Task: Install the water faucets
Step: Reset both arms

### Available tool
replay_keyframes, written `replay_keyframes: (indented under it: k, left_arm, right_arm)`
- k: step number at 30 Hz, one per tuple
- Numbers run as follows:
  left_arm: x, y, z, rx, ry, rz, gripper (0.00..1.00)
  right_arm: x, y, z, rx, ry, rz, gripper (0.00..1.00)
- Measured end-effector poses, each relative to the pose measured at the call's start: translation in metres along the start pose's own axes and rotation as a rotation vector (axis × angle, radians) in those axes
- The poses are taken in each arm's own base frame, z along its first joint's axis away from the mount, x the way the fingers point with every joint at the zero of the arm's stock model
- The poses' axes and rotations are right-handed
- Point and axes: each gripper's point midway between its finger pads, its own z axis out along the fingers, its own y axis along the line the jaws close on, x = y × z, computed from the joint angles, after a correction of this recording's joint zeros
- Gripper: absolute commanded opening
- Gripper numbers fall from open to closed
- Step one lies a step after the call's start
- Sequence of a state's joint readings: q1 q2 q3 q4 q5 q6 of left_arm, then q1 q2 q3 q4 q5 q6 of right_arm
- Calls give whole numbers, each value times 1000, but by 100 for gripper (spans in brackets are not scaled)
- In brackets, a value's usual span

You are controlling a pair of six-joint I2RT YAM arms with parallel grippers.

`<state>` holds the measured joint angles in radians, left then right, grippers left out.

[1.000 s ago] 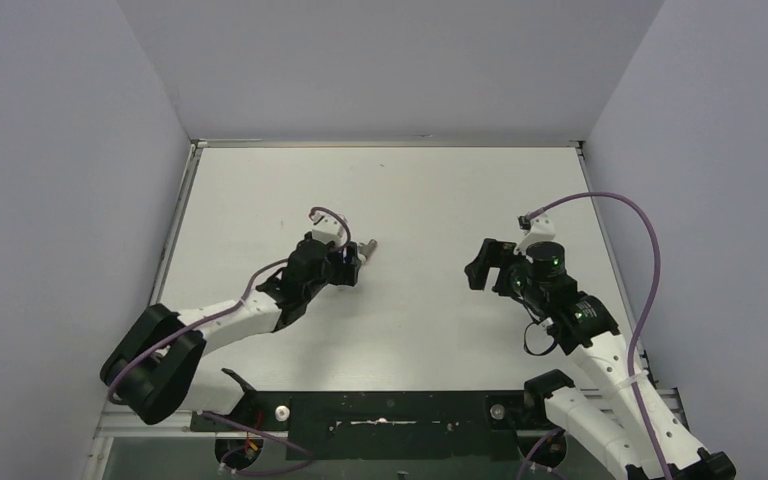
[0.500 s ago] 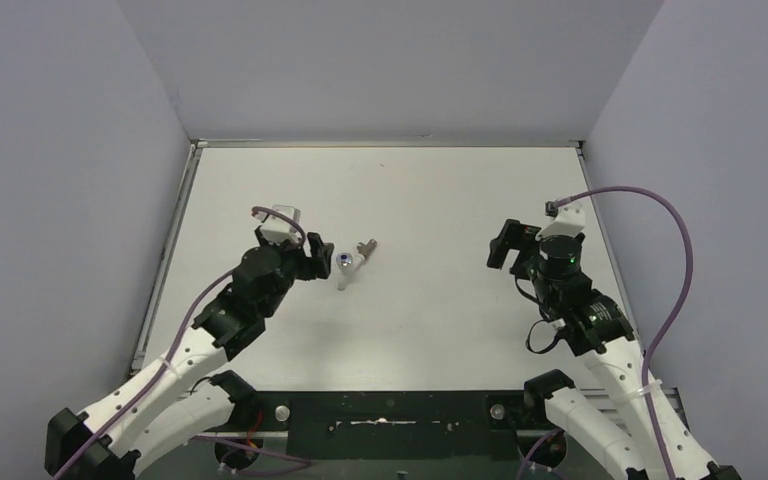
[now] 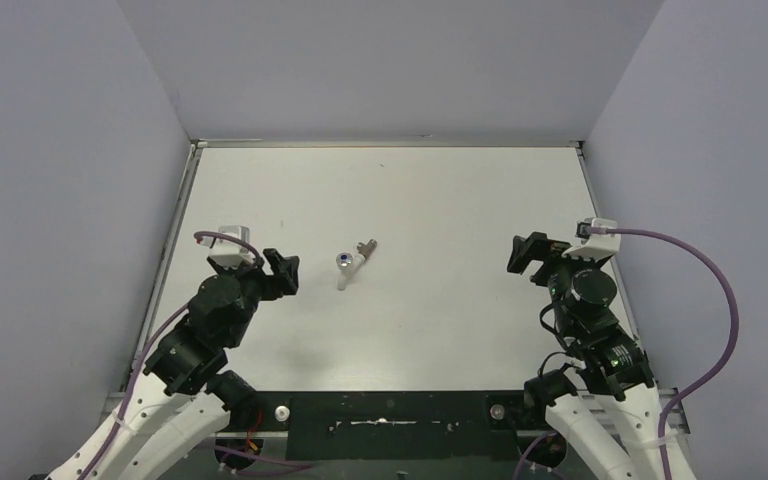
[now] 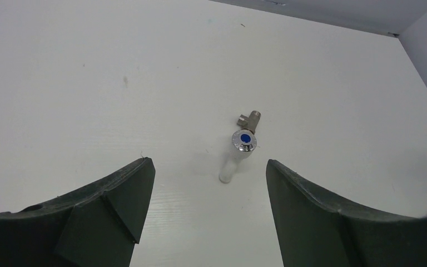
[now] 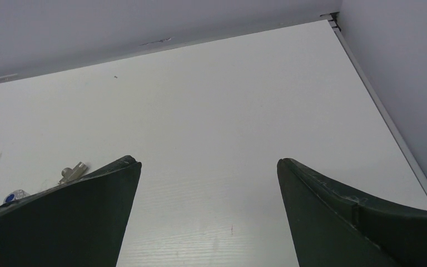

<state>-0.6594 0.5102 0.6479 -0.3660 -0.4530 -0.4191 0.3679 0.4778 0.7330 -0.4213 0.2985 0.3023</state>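
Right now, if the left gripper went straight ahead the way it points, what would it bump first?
Probably the far wall, after passing above the water faucet, lying on the table ahead of the left gripper, slightly right of centre between its open fingers. Depth is unclear, so it might touch the table first.

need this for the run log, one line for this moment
left gripper open, empty | right gripper open, empty | faucet lying on table, untouched

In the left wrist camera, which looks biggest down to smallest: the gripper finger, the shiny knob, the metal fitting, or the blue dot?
1. Gripper finger, but it is closest to the camera.
2. Chrome knob and metal fitting look about alike.
3. Blue dot.
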Motion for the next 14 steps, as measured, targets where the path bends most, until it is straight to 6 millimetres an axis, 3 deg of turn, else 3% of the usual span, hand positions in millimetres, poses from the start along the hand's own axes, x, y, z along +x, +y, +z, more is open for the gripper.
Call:
replay_keyframes:
  k: [14]
  left_arm:
    - [12,27,-17,-56,-41,-38,73]
  right_arm:
    - [10,-10,1,36,-12,-19,100]
